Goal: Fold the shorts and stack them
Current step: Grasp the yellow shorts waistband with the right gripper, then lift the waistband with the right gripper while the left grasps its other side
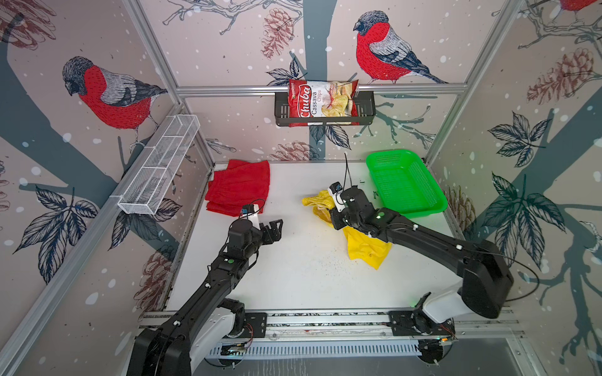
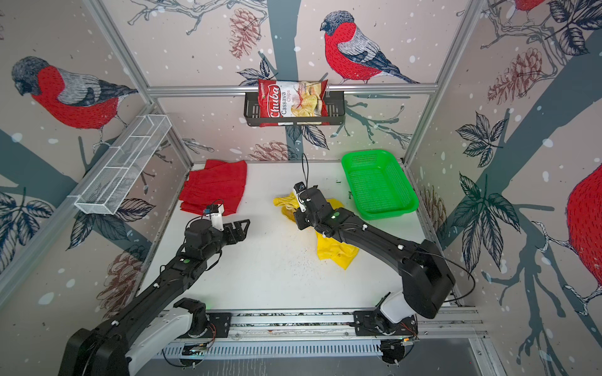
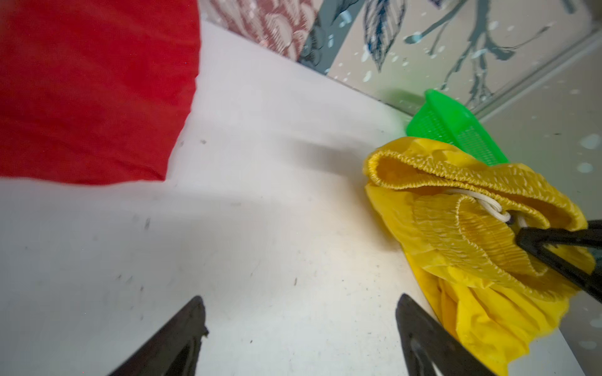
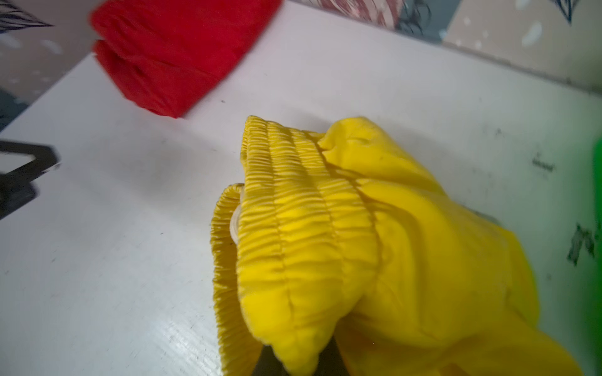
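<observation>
Shorts in two states on the counter (image 1: 293, 280). Red shorts (image 1: 239, 187) folded flat, well apart from the green basket (image 1: 423, 213), across the counter from it by the back wall; apparently parked there as the base of the stack. Yellow shorts (image 1: 366, 249) crumpled just beside the green basket, on its side facing the red pair, loose cloth trailing away from the basket beneath the right arm.

Right pincer (image 3: 534, 242) closed tight on the gathered elastic waistband (image 4: 293, 201), close to the white drawstring (image 3: 485, 205). Probably gripped there because the band offers a thick, firm edge for lifting and shaking the cloth open. Waistband raised well off the counter in that grip, the rest slumped below.

Left pincer (image 1: 276, 229) spread wide and empty, hovering over bare counter between the red pair and the yellow, farther from the green basket than the yellow shorts. Pointed toward the yellow bundle, near it but not touching. Likely placed there for a second hold on the waistband, so as to stretch the pair flat before folding. Folding of the yellow pair not yet begun; stacking after that.
</observation>
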{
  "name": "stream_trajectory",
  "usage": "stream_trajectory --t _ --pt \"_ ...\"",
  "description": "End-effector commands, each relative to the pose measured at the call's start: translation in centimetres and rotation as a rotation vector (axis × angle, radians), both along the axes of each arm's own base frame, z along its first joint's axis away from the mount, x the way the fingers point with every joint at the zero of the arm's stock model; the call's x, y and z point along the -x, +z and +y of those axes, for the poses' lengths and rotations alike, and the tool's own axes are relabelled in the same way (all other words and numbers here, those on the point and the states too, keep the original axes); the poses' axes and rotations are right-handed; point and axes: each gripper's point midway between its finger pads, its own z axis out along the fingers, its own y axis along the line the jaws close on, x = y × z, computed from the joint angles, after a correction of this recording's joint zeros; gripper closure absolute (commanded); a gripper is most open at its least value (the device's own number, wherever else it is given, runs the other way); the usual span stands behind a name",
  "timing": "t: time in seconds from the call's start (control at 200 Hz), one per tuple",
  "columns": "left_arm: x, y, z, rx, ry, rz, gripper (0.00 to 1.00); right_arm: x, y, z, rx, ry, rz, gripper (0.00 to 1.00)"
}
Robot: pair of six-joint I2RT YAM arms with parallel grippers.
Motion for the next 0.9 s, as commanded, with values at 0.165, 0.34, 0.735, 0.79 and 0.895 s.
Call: stream_trajectory --t 0.165,0.34,0.735,0.79,0.895 --pt "2.5 7.1 -5.4 0.064 -0.359 -0.382 0.19 5.0 5.2 -0.9 0.015 0.578 -0.307 0.99" --pt "5.3 7.3 -8.7 0.010 -0.529 -0.480 0.19 5.4 7.7 -3.1 0.002 0.616 -0.419 1.00" --pt "9.1 7.4 -13.9 -0.285 -0.681 -0.680 0.18 1.4 9.4 -3.4 -0.214 0.318 -0.173 1.00" --pt "8.9 7.4 -14.0 -0.310 -0.654 -0.695 0.17 1.3 8.8 -2.8 -0.239 0.316 -0.122 1.00" --pt "8.0 6.6 -14.0 -0.343 -0.620 -0.686 0.19 1.5 8.3 -2.0 -0.263 0.326 -0.067 1.00"
